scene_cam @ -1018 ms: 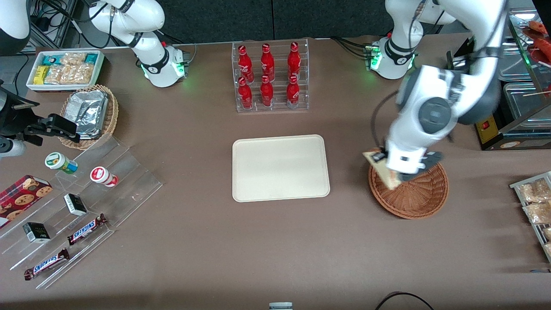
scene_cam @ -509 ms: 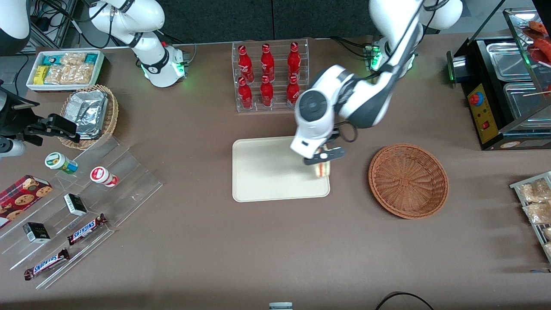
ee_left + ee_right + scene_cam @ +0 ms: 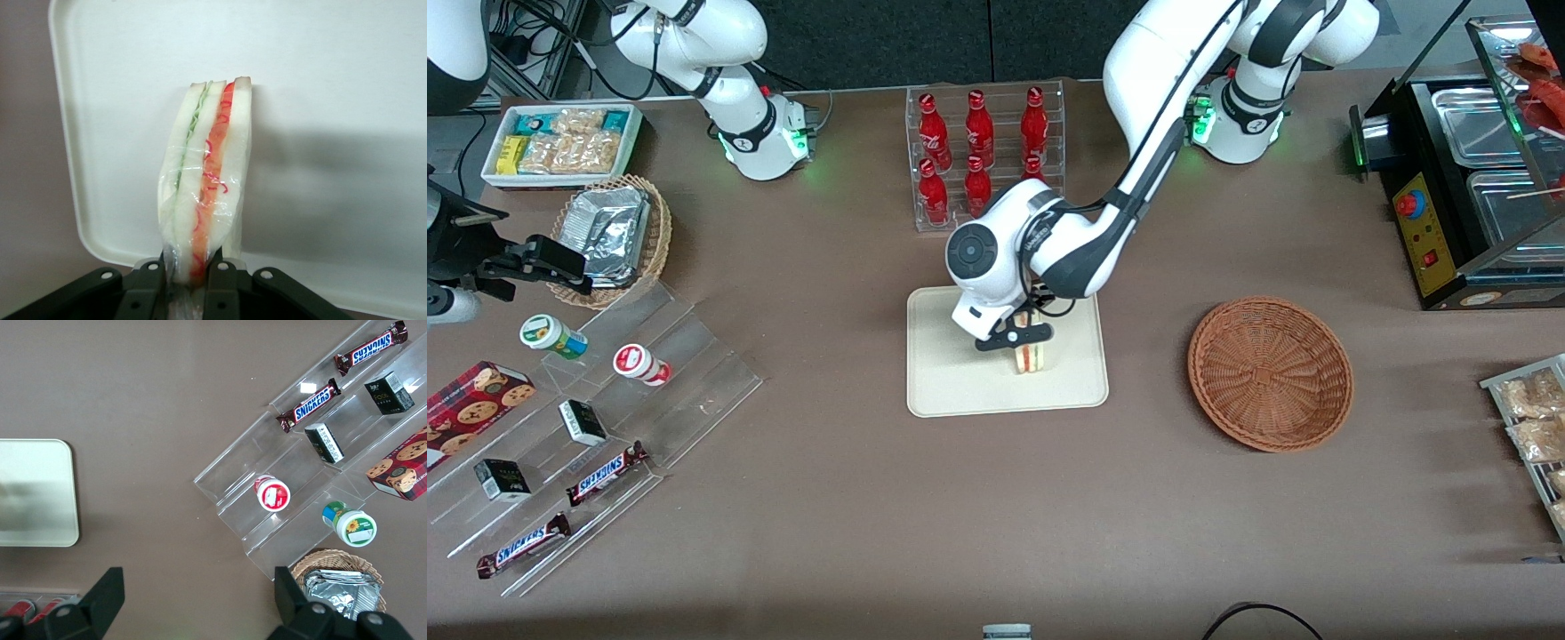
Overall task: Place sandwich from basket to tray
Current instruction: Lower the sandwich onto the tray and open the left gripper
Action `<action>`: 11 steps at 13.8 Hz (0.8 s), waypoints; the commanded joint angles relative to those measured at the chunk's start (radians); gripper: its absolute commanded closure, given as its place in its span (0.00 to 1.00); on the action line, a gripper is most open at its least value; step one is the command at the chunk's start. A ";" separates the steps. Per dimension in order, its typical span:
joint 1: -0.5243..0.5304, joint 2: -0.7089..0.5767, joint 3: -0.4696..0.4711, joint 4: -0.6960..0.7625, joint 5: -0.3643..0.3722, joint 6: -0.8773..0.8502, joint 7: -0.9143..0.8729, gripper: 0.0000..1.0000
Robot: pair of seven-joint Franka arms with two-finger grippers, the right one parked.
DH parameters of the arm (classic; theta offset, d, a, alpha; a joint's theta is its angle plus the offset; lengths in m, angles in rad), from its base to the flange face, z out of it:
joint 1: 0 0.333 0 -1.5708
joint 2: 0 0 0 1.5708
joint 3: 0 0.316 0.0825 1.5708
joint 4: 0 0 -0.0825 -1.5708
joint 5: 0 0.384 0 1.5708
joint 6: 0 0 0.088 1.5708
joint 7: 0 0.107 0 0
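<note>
My gripper (image 3: 1021, 342) hangs over the cream-white tray (image 3: 947, 382), shut on the sandwich (image 3: 1031, 357). The wrapped wedge shows pale bread with a green and a red-orange stripe along its cut edge (image 3: 203, 180), pinched at its base between both fingers (image 3: 223, 283). Its lower end sits at or just above the tray's surface (image 3: 333, 100); I cannot tell whether it touches. The round reddish-brown basket (image 3: 1270, 373) stands beside the tray toward the working arm's end, with nothing in it.
A clear rack of red bottles (image 3: 983, 156) stands farther from the front camera than the tray, close to the arm's elbow. Stepped acrylic shelves with snacks (image 3: 587, 418), a tan wicker basket with foil (image 3: 614, 236) and a white snack bin (image 3: 560, 142) lie toward the parked arm's end.
The gripper carried the sandwich out of the basket and across to the tray, then moved farther in over the tray's middle. The basket stayed put.
</note>
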 commanded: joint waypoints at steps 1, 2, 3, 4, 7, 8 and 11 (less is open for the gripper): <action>-0.038 0.032 0.016 0.039 0.014 0.045 -0.021 0.79; -0.042 0.043 0.016 0.046 0.014 0.047 -0.020 0.79; -0.042 0.052 0.016 0.055 0.014 0.047 -0.020 0.79; -0.051 0.061 0.017 0.061 0.014 0.047 -0.020 0.79; -0.056 0.063 0.019 0.059 0.015 0.045 -0.014 0.00; -0.055 0.055 0.020 0.061 0.015 0.042 -0.018 0.00; -0.036 -0.018 0.028 0.064 0.011 -0.031 -0.021 0.00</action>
